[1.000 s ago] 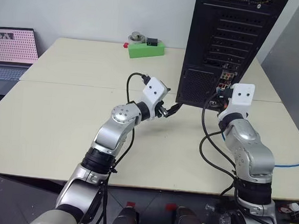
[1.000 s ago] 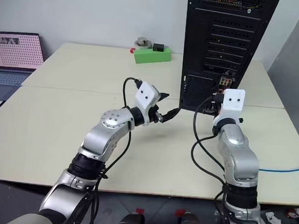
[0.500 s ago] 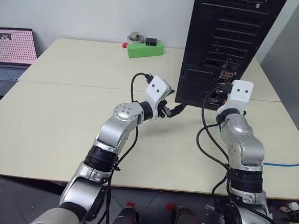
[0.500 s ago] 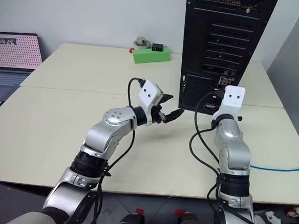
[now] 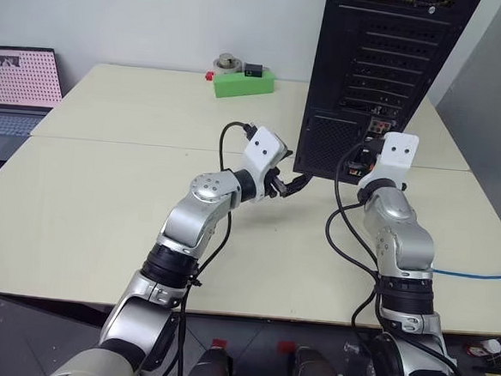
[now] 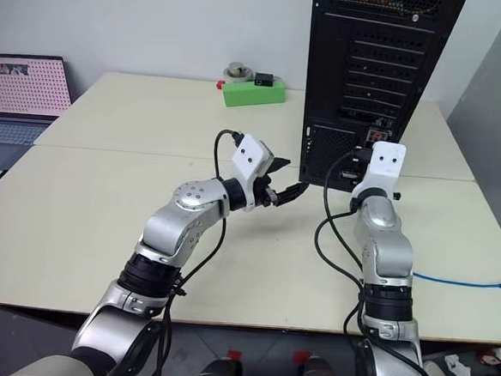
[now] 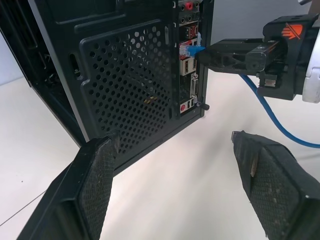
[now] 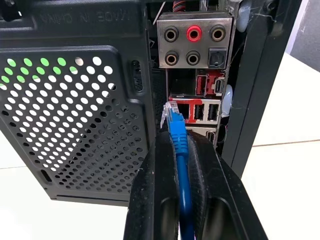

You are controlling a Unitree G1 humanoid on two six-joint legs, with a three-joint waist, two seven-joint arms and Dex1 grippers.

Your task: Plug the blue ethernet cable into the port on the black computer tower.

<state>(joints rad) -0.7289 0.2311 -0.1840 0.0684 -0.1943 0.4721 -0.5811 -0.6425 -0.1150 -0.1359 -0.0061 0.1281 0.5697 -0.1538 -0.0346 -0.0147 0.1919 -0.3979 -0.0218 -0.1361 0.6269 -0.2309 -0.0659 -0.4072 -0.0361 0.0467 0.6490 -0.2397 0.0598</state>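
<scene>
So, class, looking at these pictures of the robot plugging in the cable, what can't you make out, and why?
- Whether the plug of the blue ethernet cable has entered the port: in the right wrist view the plug covers the socket.
- The right gripper in the head views: its white wrist housing hides it.
- Where the cable ends: the head view's right edge cuts it off.
- The top of the black computer tower: cut off by the upper edge.

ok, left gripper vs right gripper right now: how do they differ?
The left gripper is open and holds nothing; the right gripper is shut on the blue ethernet cable. The left gripper hangs off the tower's mesh grille; the right gripper has the plug at the connector strip. Both point level at the tower's back.
</scene>
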